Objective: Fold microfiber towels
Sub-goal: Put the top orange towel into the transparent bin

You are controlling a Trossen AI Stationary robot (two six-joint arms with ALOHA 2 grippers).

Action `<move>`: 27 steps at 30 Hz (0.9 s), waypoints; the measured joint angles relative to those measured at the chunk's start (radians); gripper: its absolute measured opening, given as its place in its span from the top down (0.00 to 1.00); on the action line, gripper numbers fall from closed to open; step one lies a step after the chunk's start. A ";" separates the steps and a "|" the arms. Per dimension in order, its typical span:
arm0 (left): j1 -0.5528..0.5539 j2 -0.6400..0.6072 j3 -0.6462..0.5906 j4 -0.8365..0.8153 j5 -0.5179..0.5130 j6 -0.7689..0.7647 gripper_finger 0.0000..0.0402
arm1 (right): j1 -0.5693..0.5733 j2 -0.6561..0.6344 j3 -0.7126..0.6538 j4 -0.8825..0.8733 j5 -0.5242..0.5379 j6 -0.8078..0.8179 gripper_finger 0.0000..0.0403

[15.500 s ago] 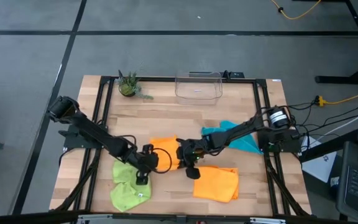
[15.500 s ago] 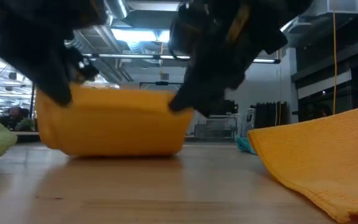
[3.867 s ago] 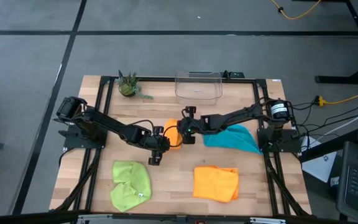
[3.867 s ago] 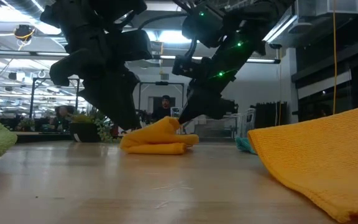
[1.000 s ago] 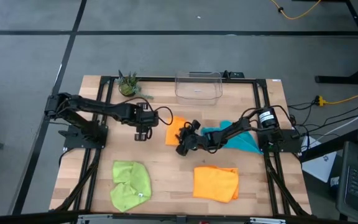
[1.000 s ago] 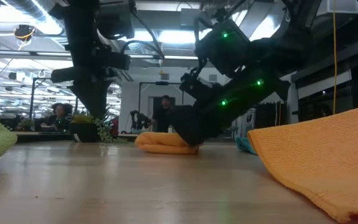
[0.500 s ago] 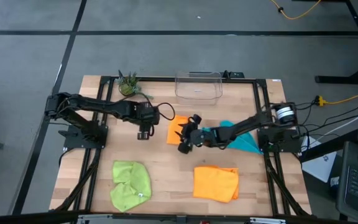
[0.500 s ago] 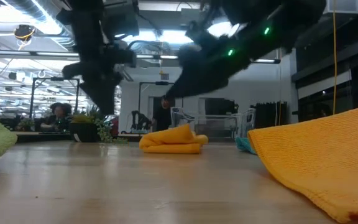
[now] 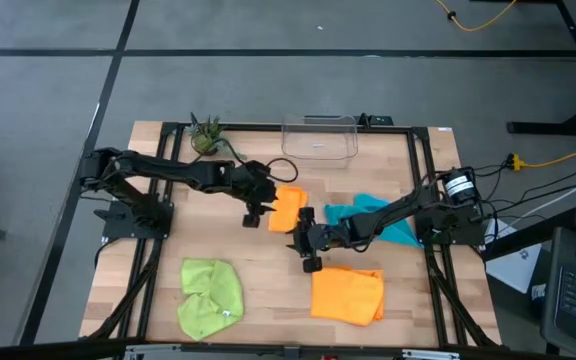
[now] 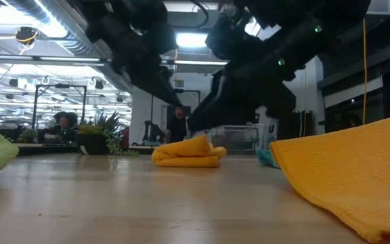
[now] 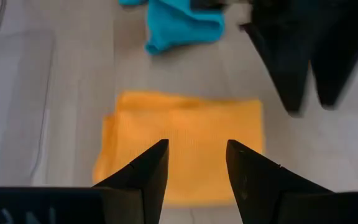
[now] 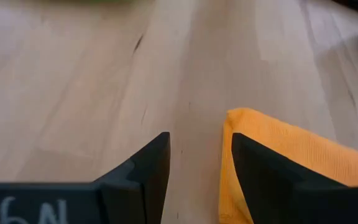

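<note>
Left pincer (image 11: 196,163) open over folded orange towel (image 11: 182,140) — teal towel (image 11: 182,25) beyond; dark shape (image 11: 303,46), probably other arm.

Workshop room around a wooden table

The table (image 9: 268,280) stands on a grey floor (image 9: 48,90) crossed by dark lines; a yellow cable (image 9: 483,18) lies at 1 o'clock. Behind, ceiling lights (image 10: 193,39), ducts (image 10: 39,20), a white wall (image 10: 141,108), and people (image 10: 178,125) far off.
</note>
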 joint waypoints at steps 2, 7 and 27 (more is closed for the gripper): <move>0.008 0.033 -0.001 0.015 0.000 0.004 0.61 | 0.007 0.000 0.001 -0.002 0.002 -0.038 0.57; 0.030 0.098 -0.001 0.081 0.000 0.024 0.61 | 0.015 0.000 0.002 -0.006 0.036 -0.038 0.57; 0.060 0.197 0.001 0.152 0.007 -0.013 0.61 | -0.036 0.000 0.002 -0.133 0.056 -0.123 0.30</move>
